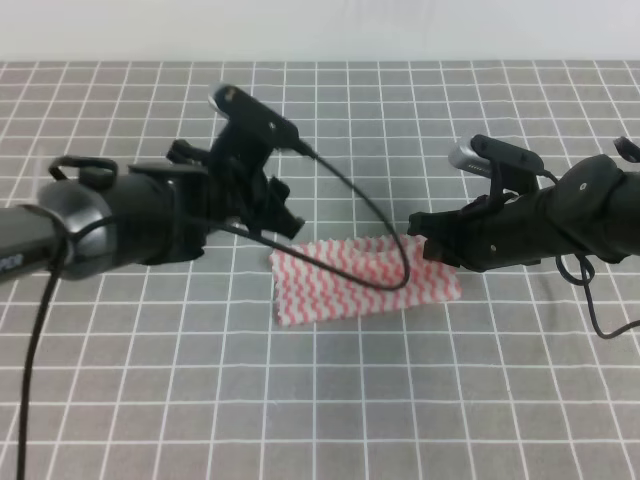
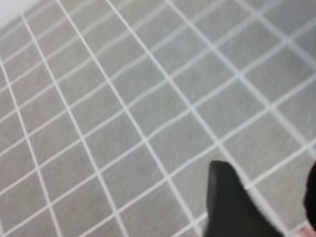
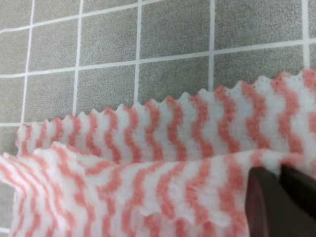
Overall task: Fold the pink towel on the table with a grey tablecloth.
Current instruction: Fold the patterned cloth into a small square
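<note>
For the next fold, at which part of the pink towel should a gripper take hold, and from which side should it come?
Probably the short right end of the pink towel, approached from the right, where the right gripper is. The towel lies already folded into a strip running left to right on the grey tablecloth, and the right wrist view shows two layers with loose jagged edges there, which a pinch could likely lift together.

This looks like a robot lab or test station. A desk (image 1: pixel 420 400) draped in grey cloth printed with a regular white grid fills the high view, backed by a bare pale wall (image 1: pixel 320 28). Two black cabled robot arms reach over it.
</note>
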`<act>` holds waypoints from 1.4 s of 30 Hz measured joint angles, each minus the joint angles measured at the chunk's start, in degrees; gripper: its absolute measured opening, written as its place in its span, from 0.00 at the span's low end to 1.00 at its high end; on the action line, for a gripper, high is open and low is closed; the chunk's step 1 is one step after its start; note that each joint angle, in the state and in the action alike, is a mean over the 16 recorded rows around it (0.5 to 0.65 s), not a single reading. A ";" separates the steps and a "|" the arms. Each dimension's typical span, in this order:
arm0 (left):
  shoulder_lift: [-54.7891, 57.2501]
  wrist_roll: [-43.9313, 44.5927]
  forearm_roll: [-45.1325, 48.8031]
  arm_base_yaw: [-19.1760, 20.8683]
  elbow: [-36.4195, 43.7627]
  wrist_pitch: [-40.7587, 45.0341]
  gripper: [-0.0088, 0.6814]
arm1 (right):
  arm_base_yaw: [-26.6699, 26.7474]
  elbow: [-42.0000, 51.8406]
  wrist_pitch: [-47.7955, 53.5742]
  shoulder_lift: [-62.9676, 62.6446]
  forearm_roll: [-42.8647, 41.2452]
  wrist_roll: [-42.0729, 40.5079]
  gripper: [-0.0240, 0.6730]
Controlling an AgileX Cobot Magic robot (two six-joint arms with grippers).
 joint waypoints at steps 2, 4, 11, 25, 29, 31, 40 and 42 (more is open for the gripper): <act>-0.43 -1.00 0.00 0.00 -0.08 1.58 0.34 | 0.01 0.00 -0.01 0.04 0.00 0.00 0.01; -0.73 -1.95 0.03 0.00 0.05 3.79 0.27 | 0.01 0.00 -0.01 0.04 0.00 -0.01 0.01; 0.50 -3.71 0.17 0.00 1.23 12.41 0.07 | 0.00 0.01 -0.01 0.00 0.04 -0.02 0.01; 7.68 -0.21 0.29 0.00 2.39 17.93 0.01 | 0.00 0.01 -0.18 0.00 0.31 -0.02 0.01; 8.61 0.37 0.27 0.00 2.30 18.10 0.01 | 0.01 0.01 -0.36 0.04 0.45 -0.01 0.02; 8.85 0.49 0.25 0.00 2.26 18.14 0.01 | 0.03 0.00 -0.55 0.07 0.52 -0.01 0.03; 9.11 0.94 0.18 0.00 2.19 18.26 0.01 | 0.01 -0.02 -3.19 0.04 1.14 0.03 0.23; 9.12 1.04 0.17 0.00 2.19 18.26 0.01 | 0.01 -0.16 -4.12 0.04 1.33 0.03 0.28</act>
